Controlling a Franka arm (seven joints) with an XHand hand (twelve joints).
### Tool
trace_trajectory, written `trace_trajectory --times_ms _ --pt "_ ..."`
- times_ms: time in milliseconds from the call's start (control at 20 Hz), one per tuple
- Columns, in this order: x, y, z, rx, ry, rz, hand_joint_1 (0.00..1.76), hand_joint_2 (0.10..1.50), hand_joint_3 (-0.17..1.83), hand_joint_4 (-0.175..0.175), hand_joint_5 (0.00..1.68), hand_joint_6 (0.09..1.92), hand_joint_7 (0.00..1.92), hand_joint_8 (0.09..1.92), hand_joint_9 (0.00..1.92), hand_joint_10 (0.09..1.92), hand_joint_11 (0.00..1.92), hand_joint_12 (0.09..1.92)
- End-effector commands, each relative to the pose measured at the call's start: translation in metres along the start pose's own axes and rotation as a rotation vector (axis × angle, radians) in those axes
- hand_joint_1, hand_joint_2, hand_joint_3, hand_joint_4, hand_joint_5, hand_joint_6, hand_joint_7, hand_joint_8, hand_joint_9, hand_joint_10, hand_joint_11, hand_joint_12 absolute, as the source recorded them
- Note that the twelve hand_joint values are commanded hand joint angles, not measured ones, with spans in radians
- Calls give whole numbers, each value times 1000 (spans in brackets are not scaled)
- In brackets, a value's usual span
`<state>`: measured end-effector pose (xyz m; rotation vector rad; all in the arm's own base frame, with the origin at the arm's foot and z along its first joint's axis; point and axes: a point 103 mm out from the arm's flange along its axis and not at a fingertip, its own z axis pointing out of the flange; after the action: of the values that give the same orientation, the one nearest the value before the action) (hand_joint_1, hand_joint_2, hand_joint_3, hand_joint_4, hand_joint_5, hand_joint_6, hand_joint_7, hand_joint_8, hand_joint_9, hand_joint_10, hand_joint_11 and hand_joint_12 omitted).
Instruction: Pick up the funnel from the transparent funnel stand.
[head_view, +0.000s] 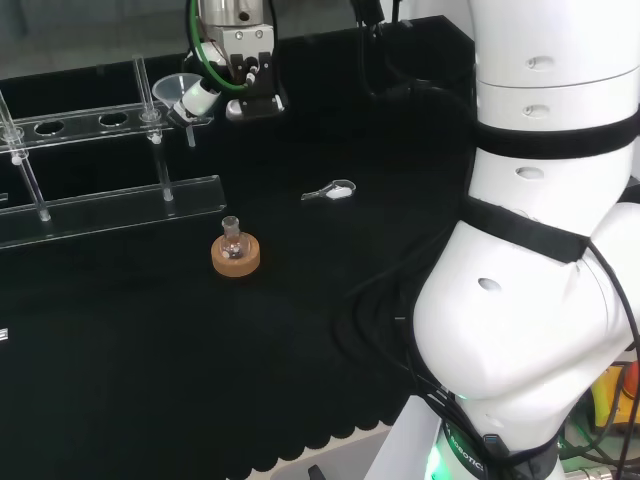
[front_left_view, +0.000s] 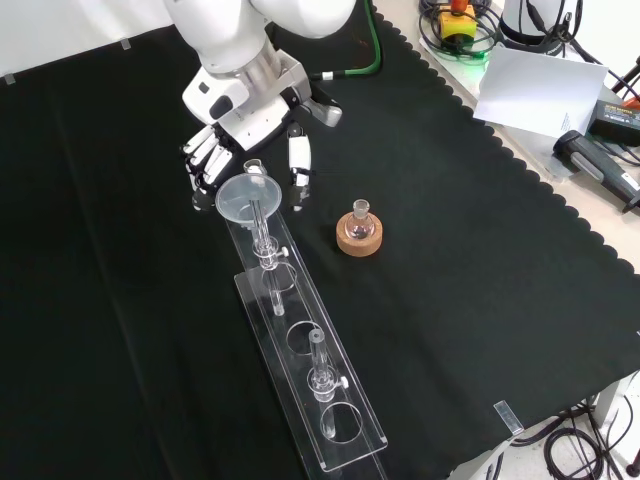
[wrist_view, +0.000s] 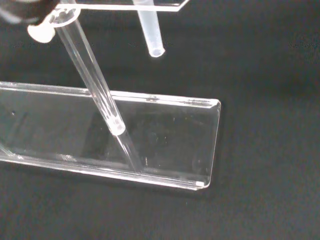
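hand (front_left_view: 215, 150) with fingers open on either side of the funnel (front_left_view: 243, 196) atop the clear stand (front_left_view: 330, 400)

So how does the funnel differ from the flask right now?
The funnel sits high in the end hole of the clear stand, with the hand close around it; the flask sits low on a cork ring, away from the hand. The funnel is a wide open cone; the flask is narrow-necked. Both look clear.
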<state>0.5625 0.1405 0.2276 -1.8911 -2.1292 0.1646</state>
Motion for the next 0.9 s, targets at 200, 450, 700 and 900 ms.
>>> trace_trajectory --times_ms 200,450,700,900 --pt "-5 4 -1 -38 43 14 668 572 706 -71 534 87 616 601 293 840 0 1323" --pt "-3 7 1 -40 33 12 685 552 786 -79 563 87 648 607 327 832 0 1375" --pt "-2 8 0 -74 37 14 747 531 801 -85 588 87 703 619 359 827 0 1368" --pt "-3 7 -1 -116 44 19 794 526 822 -84 616 87 779 637 428 798 0 1369"
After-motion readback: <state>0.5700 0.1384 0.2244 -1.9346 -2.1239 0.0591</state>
